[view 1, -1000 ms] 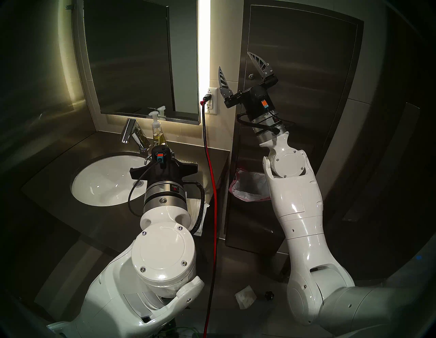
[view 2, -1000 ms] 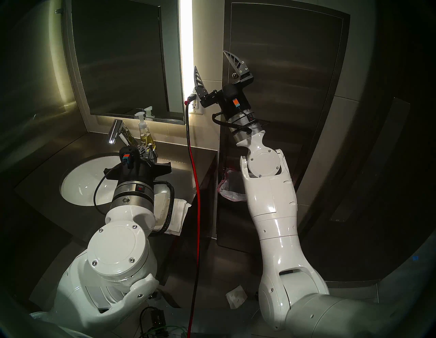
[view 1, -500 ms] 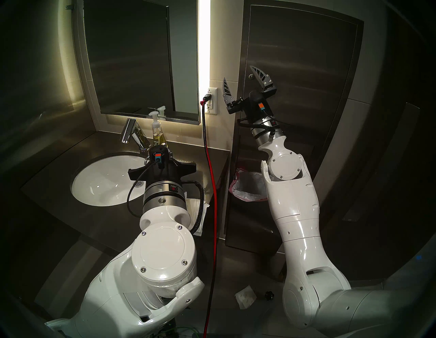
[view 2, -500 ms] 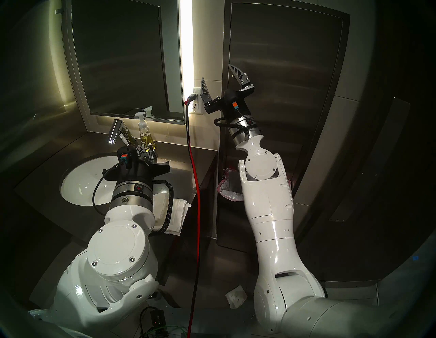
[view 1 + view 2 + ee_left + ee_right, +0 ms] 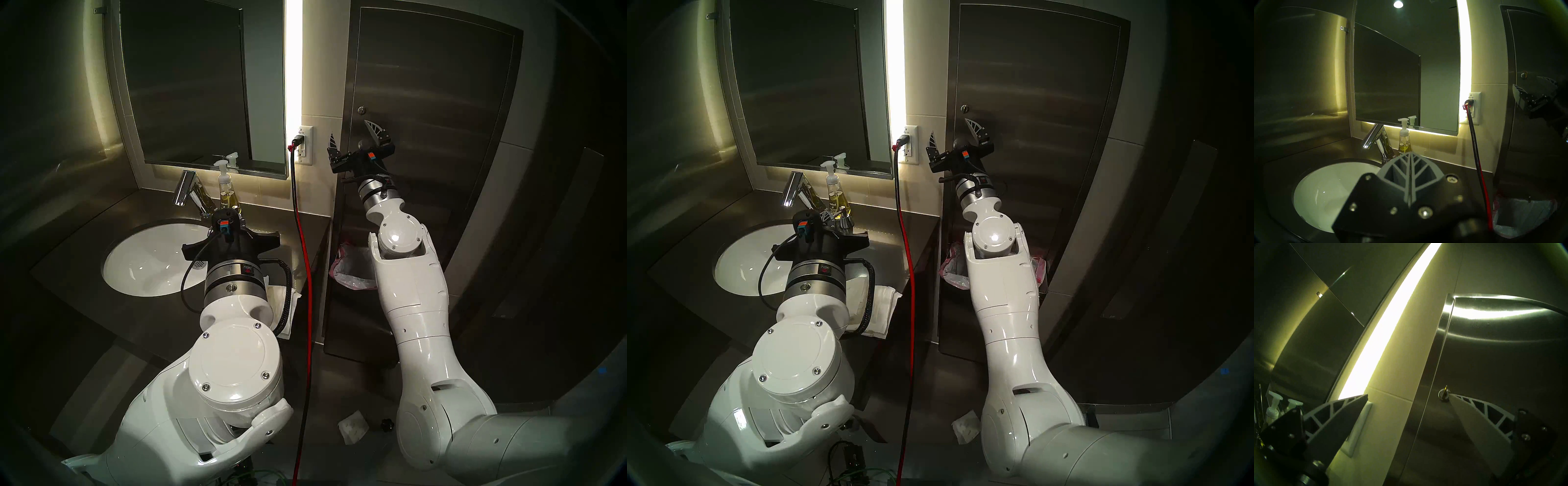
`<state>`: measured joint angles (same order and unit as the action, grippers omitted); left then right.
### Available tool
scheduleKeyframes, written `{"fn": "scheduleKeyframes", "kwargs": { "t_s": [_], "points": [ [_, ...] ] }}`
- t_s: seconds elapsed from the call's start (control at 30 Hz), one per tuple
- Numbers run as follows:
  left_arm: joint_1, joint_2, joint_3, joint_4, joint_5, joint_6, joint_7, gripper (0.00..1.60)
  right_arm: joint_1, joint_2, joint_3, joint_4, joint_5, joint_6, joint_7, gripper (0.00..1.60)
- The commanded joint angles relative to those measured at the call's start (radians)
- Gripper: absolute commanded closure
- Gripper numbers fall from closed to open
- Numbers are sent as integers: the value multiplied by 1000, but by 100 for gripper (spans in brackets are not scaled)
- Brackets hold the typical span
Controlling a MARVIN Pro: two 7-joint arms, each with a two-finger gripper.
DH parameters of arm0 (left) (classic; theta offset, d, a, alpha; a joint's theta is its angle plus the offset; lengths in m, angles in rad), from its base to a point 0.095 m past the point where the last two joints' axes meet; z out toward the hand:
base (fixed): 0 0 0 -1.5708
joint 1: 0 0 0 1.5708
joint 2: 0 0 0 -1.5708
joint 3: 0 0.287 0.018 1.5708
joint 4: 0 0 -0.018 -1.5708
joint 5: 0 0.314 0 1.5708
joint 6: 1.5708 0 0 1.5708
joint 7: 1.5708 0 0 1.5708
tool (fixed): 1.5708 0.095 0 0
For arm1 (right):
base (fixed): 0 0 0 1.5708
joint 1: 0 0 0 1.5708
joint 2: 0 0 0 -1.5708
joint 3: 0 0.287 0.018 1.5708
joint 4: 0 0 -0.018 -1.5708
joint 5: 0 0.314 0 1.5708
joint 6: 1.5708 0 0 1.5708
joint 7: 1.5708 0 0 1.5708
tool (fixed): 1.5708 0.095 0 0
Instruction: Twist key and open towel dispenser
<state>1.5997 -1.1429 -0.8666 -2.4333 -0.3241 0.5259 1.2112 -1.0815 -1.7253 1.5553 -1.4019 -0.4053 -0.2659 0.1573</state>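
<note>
On the towel dispenser (image 5: 431, 101), high on the left edge of its long door panel: the key (image 5: 362, 109), a small round silvery knob with a short tab standing out of its face, door shut flat around it. Just below that knob, in front of the panel: the right gripper (image 5: 351, 130), fingers spread wide and empty, tips angled upward. From the head views, key above both tips and clear of them, nearer the right-hand finger than the left-hand one, which stands off the cabinet edge beside the wall outlet (image 5: 303, 145). From the right wrist view, key (image 5: 1444, 394) at the very tip of the pale finger (image 5: 1480, 422) on that view's right, outside the gap rather than between the pads; touching or merely overlapped, cannot tell (fisheye, close range). Other finger (image 5: 1335, 414) well apart, across the outlet plate.

Lower on the cabinet, behind the right forearm: the bin with its pink-edged bag (image 5: 342, 271).

Over the sink (image 5: 149, 261), level and pointing toward the faucet (image 5: 190, 193): the left gripper (image 5: 1410, 162), fingers pressed together with nothing between them, soap bottle (image 5: 226, 193) just beyond. Red-and-black cable (image 5: 305, 258) hanging from the outlet between the two arms.
</note>
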Motion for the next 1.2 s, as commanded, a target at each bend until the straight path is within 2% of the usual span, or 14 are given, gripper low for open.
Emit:
{"fn": "scheduleKeyframes", "kwargs": {
  "t_s": [0.0, 0.33, 1.17],
  "points": [
    [-25, 1, 0, -10, -3, -3, 15, 139, 53, -36, -7, -2, -32, 58, -43, 0],
    [-40, 8, 11, -10, -27, -8, 46, 139, 99, -56, -4, 16, -76, 144, -99, 0],
    [-80, 22, 34, -10, -83, -15, 121, 139, 190, -86, -4, 59, -162, 277, -220, 0]
  ]
}}
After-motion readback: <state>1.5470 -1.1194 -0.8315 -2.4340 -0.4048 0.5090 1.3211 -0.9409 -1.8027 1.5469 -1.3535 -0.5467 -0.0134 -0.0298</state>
